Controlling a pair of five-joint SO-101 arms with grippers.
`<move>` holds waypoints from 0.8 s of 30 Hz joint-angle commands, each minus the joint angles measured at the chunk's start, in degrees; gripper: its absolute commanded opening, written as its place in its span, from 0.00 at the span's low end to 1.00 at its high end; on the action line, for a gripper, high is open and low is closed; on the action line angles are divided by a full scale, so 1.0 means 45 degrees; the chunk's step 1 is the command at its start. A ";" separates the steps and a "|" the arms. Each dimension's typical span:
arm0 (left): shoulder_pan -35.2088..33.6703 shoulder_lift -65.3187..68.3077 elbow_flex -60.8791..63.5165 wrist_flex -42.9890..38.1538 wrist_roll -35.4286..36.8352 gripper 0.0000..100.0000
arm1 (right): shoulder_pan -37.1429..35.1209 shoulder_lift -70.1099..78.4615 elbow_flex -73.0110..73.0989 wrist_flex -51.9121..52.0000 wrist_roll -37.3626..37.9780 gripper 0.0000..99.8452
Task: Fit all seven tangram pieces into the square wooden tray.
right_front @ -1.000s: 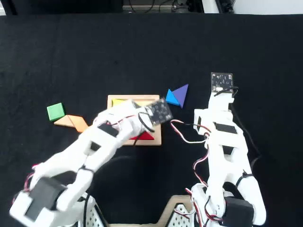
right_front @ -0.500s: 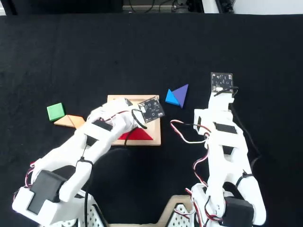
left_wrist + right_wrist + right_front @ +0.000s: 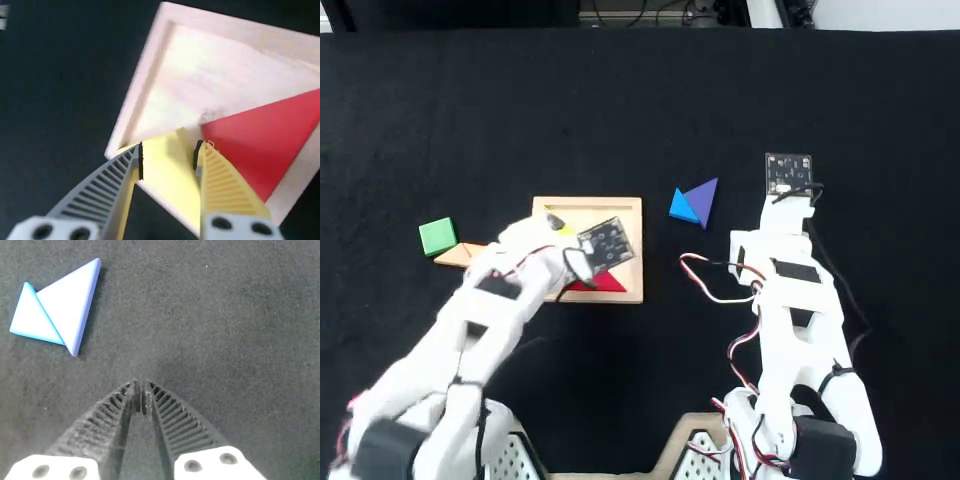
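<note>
The left gripper [image 3: 168, 152] is open over the yellow triangle [image 3: 167, 175] at a corner of the wooden tray [image 3: 610, 203], beside the red triangle [image 3: 260, 135] lying inside. Farther off, the right gripper [image 3: 141, 396] is hovering, fingers pressed together, above the black cloth [image 3: 240, 315] near the touching blue triangle [image 3: 30, 320] and purple triangle [image 3: 70, 300]

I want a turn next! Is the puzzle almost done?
Not yet. The red triangle lies in the tray. The left claw is open over a yellow piece at the tray's corner. The green square, orange piece, blue triangle and purple triangle wait on the table.
</note>
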State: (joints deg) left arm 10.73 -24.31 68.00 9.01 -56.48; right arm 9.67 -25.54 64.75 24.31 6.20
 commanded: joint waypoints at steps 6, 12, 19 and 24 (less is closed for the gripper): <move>-0.0635 -0.4630 0.1084 0.1368 0.0254 0.19 | -0.0039 -0.0342 -0.0381 -0.0254 -0.0020 0.03; -0.0127 -0.5177 0.0791 0.1407 0.1309 0.19 | -0.0039 -0.0342 -0.0361 -0.0254 -0.0020 0.03; 0.0225 -0.3888 0.0264 0.0332 0.2012 0.19 | -0.0020 -0.0342 -0.0361 -0.0254 -0.0020 0.03; 0.0029 -0.1973 -0.0596 -0.1680 0.3595 0.19 | -0.0059 -0.0342 -0.0400 -0.0254 -0.0020 0.03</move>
State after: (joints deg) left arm 11.43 -39.08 71.60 7.78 -45.85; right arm 9.67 -25.54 64.75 24.31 6.20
